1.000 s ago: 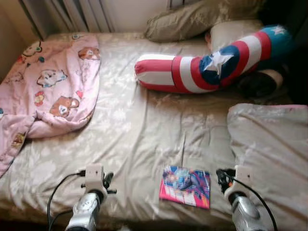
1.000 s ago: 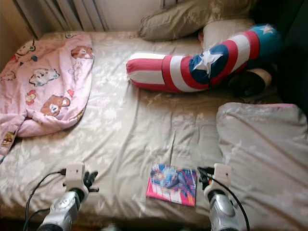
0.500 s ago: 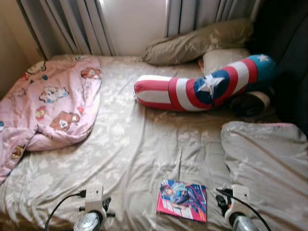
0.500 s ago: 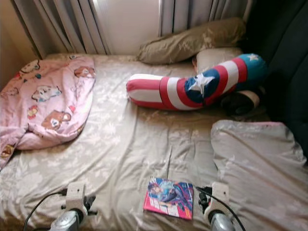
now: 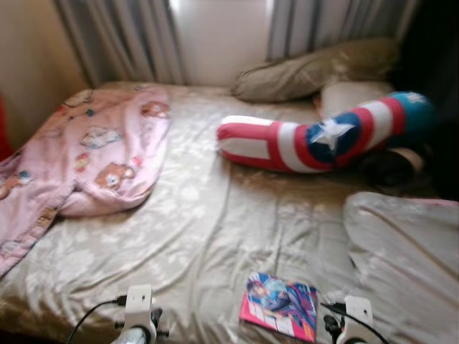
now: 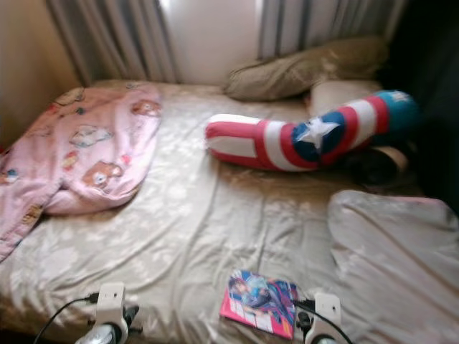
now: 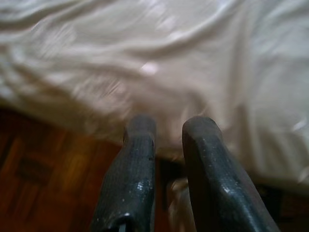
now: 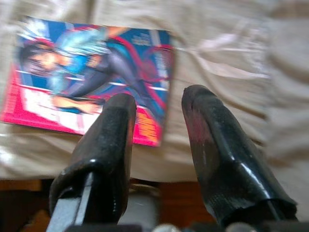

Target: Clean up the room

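A colourful comic book [image 5: 280,314] lies flat on the beige bed sheet [image 5: 215,229] near the bed's front edge. My right gripper [image 8: 157,113] hovers open just beside the comic book [image 8: 91,77], nothing between its fingers. My left gripper [image 7: 166,130] is open over the bed's front edge, with the wooden floor [image 7: 43,174] below. A pink cartoon-print blanket [image 5: 86,154] is bunched at the left of the bed. A red, white and blue star bolster [image 5: 323,140] lies across the back right.
Beige pillows [image 5: 315,68] sit at the headboard end under grey curtains [image 5: 122,36]. A grey folded duvet [image 5: 405,251] covers the bed's right front corner. A dark object [image 5: 391,165] sits under the bolster.
The whole picture has shifted: the camera rose and turned a little, showing more curtain and wall. Both arms now show lower in the view. Things on the bed have not moved.
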Motion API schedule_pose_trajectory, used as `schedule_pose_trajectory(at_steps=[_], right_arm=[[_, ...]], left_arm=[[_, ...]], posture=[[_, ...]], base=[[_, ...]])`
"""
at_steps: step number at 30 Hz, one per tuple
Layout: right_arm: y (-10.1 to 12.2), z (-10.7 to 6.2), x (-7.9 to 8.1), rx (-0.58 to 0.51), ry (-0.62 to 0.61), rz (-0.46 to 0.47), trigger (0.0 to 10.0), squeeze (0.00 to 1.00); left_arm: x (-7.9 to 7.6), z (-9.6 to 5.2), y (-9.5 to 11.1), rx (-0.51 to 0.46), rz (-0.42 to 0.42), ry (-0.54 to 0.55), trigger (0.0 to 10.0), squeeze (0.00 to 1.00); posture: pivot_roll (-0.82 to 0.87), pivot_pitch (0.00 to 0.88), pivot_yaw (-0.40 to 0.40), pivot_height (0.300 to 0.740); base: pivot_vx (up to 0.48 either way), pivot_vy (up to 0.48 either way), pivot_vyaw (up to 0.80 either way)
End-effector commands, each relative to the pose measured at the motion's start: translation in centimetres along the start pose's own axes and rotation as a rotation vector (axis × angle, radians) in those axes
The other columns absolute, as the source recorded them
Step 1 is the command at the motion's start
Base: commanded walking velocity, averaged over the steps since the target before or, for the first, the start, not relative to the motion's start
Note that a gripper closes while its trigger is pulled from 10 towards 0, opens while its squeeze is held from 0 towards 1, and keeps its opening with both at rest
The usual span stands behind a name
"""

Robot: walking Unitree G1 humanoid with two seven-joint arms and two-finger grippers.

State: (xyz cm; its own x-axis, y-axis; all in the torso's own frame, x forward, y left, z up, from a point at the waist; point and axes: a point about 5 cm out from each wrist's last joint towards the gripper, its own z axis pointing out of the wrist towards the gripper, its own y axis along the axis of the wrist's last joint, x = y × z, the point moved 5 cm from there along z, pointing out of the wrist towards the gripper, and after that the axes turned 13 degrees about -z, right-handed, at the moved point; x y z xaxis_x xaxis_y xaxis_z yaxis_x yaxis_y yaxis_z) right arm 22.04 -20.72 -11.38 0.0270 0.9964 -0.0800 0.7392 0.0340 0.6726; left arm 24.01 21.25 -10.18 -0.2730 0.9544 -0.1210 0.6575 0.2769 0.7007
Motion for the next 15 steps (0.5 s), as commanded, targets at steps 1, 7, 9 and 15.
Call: schedule_pose_trajectory(at_steps=[1,7,9,15], right_arm=[[-1.6,-0.4,-0.3,0.049,-0.004,0.024,10.0,0.00],[-3.0,-0.8,-1.0,0.090,-0.023,0.026,10.0,0.00],[-3.3,-0.9,-1.2,0.097,-0.027,0.023,10.0,0.00],[-3.9,-1.2,-2.4,0.112,-0.048,0.018,10.0,0.00]], left_arm=[[0.1,0.0,-0.4,0.021,0.002,0.008,10.0,0.00],[0.2,-0.1,-0.8,0.034,0.007,0.007,10.0,0.00],[0.3,-0.1,-0.9,0.035,0.008,0.008,10.0,0.00],[0.5,-0.1,-0.8,0.035,0.005,0.015,10.0,0.00]], posture=[[-0.05,0.000,0.016,0.740],[-0.05,0.000,0.025,0.740],[-0.05,0.000,0.026,0.740],[-0.05,0.009,0.024,0.740]], base=[[0.000,0.345,0.00],[0.000,0.354,0.00],[0.000,0.364,0.00],[0.000,0.480,0.00]])
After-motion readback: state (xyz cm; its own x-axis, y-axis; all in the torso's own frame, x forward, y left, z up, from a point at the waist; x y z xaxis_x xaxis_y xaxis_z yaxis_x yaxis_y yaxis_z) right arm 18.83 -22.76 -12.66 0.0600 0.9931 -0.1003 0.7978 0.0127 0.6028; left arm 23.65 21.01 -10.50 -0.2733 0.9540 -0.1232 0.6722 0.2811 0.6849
